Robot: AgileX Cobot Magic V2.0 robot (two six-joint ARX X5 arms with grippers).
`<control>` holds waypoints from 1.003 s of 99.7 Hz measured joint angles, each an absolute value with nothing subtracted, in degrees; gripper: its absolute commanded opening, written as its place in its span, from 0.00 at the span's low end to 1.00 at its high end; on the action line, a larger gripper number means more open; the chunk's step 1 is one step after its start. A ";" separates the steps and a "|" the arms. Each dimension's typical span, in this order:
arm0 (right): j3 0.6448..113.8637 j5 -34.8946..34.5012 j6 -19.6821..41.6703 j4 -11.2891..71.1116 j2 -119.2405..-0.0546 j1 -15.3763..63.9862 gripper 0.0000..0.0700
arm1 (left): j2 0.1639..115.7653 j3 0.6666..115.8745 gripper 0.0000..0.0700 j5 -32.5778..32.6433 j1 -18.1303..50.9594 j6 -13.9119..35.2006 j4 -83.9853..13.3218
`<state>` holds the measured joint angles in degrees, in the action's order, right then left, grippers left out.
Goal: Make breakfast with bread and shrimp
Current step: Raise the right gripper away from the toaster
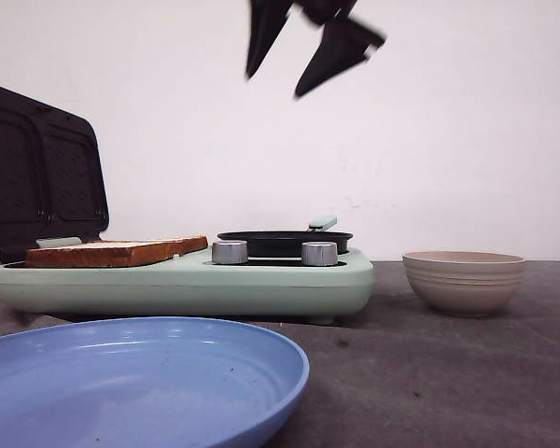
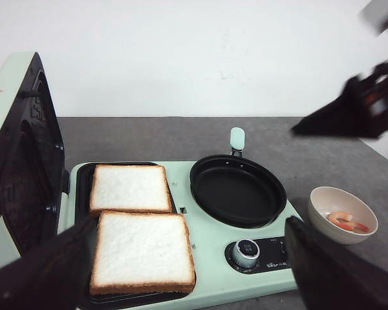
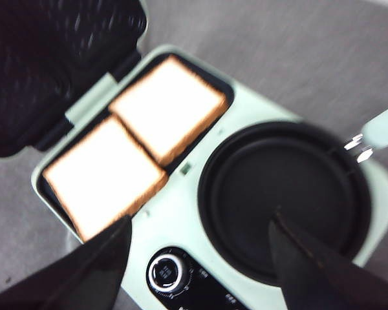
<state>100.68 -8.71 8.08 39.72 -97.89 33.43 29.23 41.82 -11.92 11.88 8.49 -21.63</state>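
Two square slices of white bread [image 2: 130,187] [image 2: 142,248] with brown crusts lie side by side on the open sandwich plate of a mint-green breakfast maker [image 2: 210,245]. They also show in the right wrist view [image 3: 168,106] [image 3: 103,174] and edge-on in the front view [image 1: 117,250]. A pink shrimp [image 2: 348,221] lies in a beige bowl [image 1: 464,280]. The black frying pan [image 2: 238,190] holds nothing. My left gripper [image 2: 190,221] is open and empty, high above the maker's front. My right gripper [image 3: 200,221] is open and empty, high above the pan, and shows at the top of the front view [image 1: 275,84].
The maker's ridged black lid [image 1: 37,173] stands open at the left. Two silver knobs [image 1: 230,252] [image 1: 319,253] sit on its front. A blue plate [image 1: 140,373] lies in front of the maker. The bowl stands to the maker's right on the grey table.
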 measured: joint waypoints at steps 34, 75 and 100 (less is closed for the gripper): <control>89.10 -9.02 3.31 35.35 -79.64 30.63 0.57 | 29.23 41.82 0.72 -10.41 11.88 8.49 -21.63; 48.12 -8.97 3.27 22.00 -46.09 28.97 0.57 | 29.23 41.82 0.72 -10.41 11.88 8.54 -21.65; 31.83 -6.87 7.07 22.11 -28.86 28.80 0.57 | 29.23 41.82 0.72 -10.41 11.88 8.54 -22.04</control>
